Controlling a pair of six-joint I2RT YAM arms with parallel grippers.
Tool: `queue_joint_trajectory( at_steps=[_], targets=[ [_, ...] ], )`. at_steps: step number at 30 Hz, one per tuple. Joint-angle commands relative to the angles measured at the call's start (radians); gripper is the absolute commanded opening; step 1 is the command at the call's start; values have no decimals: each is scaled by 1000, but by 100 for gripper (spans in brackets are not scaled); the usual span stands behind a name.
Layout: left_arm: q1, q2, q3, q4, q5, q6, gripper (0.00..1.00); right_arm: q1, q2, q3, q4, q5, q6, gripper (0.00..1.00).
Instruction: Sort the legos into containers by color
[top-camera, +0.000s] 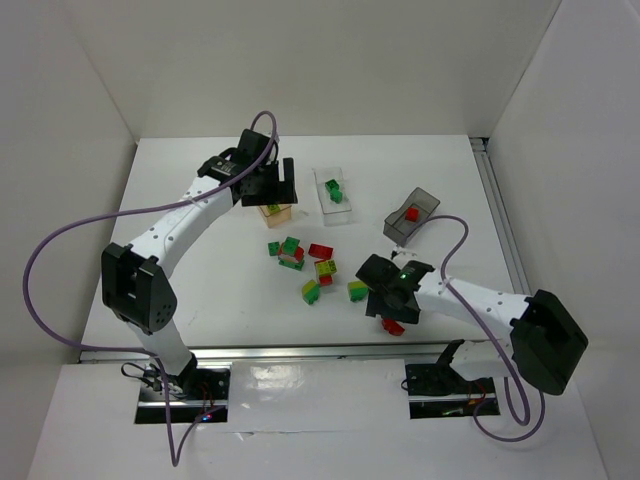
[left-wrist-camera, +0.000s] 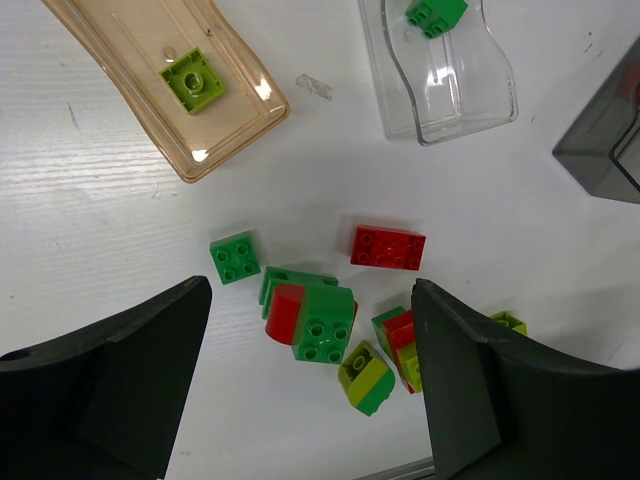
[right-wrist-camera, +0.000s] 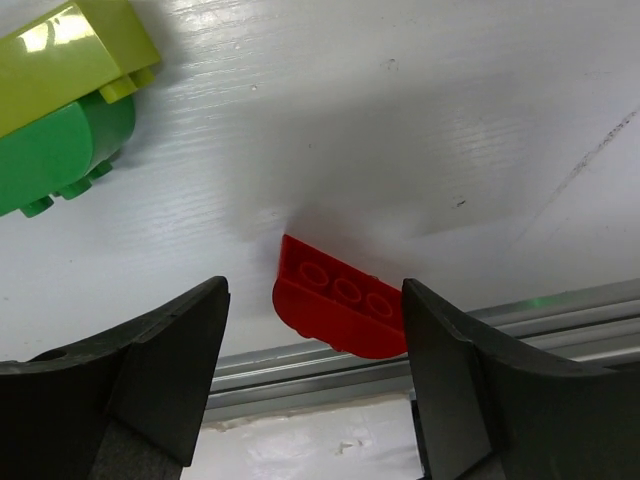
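My right gripper (right-wrist-camera: 315, 345) is open near the table's front edge. A flat red lego (right-wrist-camera: 345, 310) lies between its fingers, close to the right one and apart from the left. In the top view this gripper (top-camera: 392, 312) sits over that red lego (top-camera: 393, 326). My left gripper (left-wrist-camera: 310, 400) is open and holds nothing, high above loose legos: a green one (left-wrist-camera: 236, 257), a red-green stack (left-wrist-camera: 315, 320) and a red one (left-wrist-camera: 388, 247). The orange-tan container (left-wrist-camera: 120, 40) holds a yellow-green lego (left-wrist-camera: 194, 80). A green lego (left-wrist-camera: 435, 12) lies in the clear container (left-wrist-camera: 450, 90). The dark grey container (top-camera: 425, 197) holds a red lego (top-camera: 411, 213).
A yellow-green and green stack (right-wrist-camera: 60, 110) lies to the left beyond my right gripper. The metal rail (right-wrist-camera: 300, 370) of the table's front edge runs just under the red lego. Several more legos (top-camera: 326, 270) lie in the table's middle. White walls enclose three sides.
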Motion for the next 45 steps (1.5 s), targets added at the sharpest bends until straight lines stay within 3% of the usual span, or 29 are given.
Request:
queue_joint_trajectory(
  at_steps=[1,10,15,21,27,29,30,36,45],
  targets=[
    [-1,14,-10,4,15,10,91,10,3,-18,3,2,-6,76],
    [-1,14,-10,4,24,10,91,10,60,-27,25,-19,-39,71],
    [-1,23,-10,4,24,10,91,10,60,-27,25,-10,-39,61],
    [-1,32,-10,4,33,10,91,10,71,4,34,-10,-39,59],
    [-1,32,-10,4,33,10,91,10,82,33,34,8,-39,49],
    [-1,32,-10,4,33,10,91,10,91,33,45,8,-51,49],
    [-1,32,-10,4,33,10,91,10,91,45,45,-5,-60,54],
    [-1,32,-10,4,33,10,91,10,89,36,43,-38,-69,64],
    [-1,51,-1,4,42,19,89,39,48,-7,43,-104,-79,62]
  ],
)
